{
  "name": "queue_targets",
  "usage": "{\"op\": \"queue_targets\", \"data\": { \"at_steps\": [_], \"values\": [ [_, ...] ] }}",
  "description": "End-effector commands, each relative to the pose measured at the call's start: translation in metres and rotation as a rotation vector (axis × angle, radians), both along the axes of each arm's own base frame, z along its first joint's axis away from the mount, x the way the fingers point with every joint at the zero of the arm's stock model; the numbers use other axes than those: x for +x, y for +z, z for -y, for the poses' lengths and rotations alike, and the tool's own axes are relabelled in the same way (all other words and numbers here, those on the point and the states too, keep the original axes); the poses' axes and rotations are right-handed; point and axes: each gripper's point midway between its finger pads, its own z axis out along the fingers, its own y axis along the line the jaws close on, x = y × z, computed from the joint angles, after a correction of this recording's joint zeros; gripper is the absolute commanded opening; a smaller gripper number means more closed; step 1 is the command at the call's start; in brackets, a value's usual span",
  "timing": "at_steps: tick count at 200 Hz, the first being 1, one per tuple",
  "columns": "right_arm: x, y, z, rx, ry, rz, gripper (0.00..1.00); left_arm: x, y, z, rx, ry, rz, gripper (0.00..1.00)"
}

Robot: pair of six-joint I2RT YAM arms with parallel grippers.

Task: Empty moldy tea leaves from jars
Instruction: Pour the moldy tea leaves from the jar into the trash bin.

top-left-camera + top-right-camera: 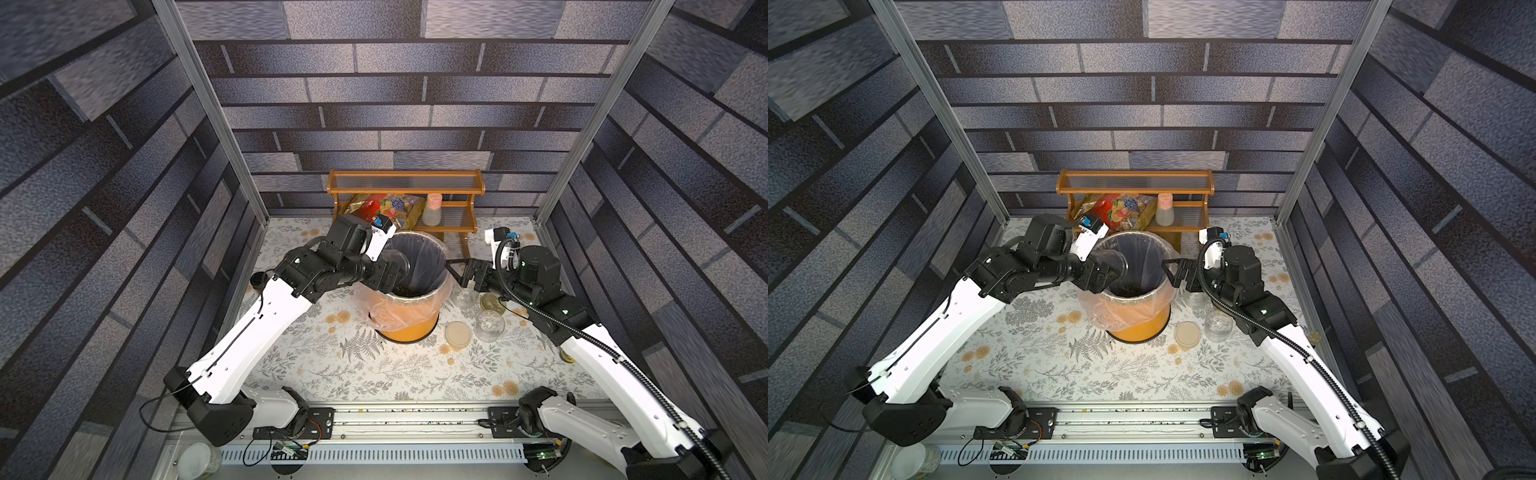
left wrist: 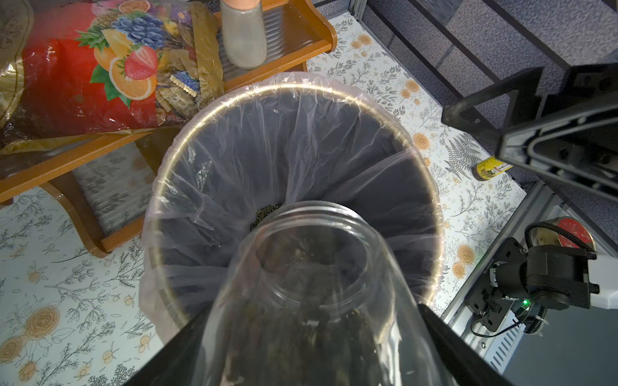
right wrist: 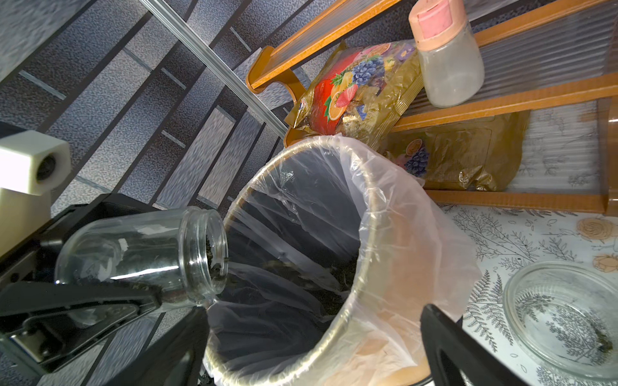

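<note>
Loose cream lid (image 1: 458, 333) and an empty jar (image 1: 490, 325) stand on the table on the right arm's side of the orange bin (image 1: 409, 328). A second jar (image 1: 464, 297) is half hidden under the right gripper (image 1: 455, 270), whose jaws are spread wide with nothing in them. Left gripper (image 1: 390, 272) pinches the held jar (image 2: 311, 284) by its body (base cut off in the wrist view), tipped on its side with the mouth over the bin's rim. Tea leaves (image 3: 214, 267) at the mouth, more deep in the liner, amount unclear. Rack (image 1: 405, 189) behind, partly blocked.
</note>
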Motion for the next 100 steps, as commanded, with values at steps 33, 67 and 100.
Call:
{"op": "queue_targets", "data": {
  "at_steps": [33, 67, 100],
  "values": [
    [0.006, -0.009, 0.010, -0.045, -0.039, 0.014, 1.00, 0.018, 0.013, -0.004, 0.060, 0.018, -0.053, 0.42],
    [0.010, -0.014, 0.011, -0.048, -0.046, 0.009, 1.00, 0.027, 0.013, -0.003, 0.084, 0.025, -0.092, 0.42],
    [0.014, -0.013, 0.014, -0.045, -0.052, 0.012, 1.00, 0.026, 0.018, 0.015, 0.106, -0.017, -0.091, 0.42]
  ]
}}
